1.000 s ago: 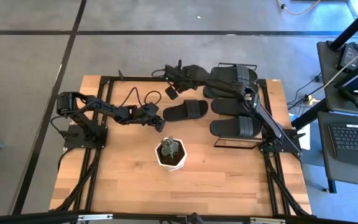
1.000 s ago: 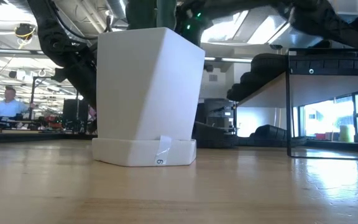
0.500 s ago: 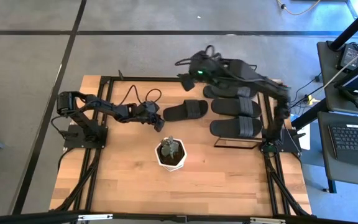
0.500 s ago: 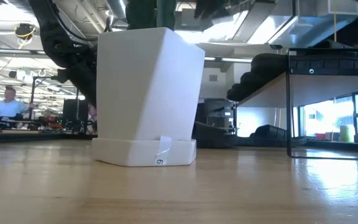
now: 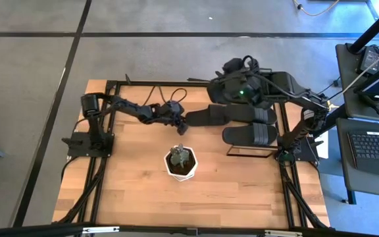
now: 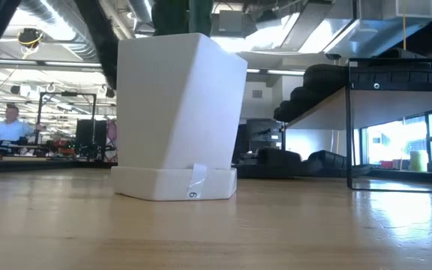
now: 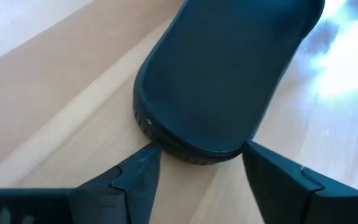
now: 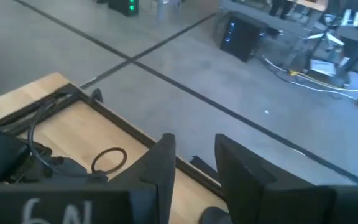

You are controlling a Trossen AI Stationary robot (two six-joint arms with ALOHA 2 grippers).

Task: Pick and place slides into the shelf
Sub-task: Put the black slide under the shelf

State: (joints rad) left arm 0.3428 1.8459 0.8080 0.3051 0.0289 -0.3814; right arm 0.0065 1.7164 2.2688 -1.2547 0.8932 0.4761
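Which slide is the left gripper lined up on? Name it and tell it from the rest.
The lone slide lying on the bare table, beside the shelf. The left gripper stands open around its heel end. The other visible slides sit on the shelf.

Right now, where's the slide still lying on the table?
In the high view, the slide lies on the table mid-back, left of the shelf, its heel between the open left gripper's fingers.

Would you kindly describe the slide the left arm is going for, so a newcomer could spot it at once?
Start at the white plant pot near the middle of the wooden table. Just beyond it one black slide lies flat on the bare tabletop. Unlike the slides on the shelf, its end sits between the left gripper's open fingers.
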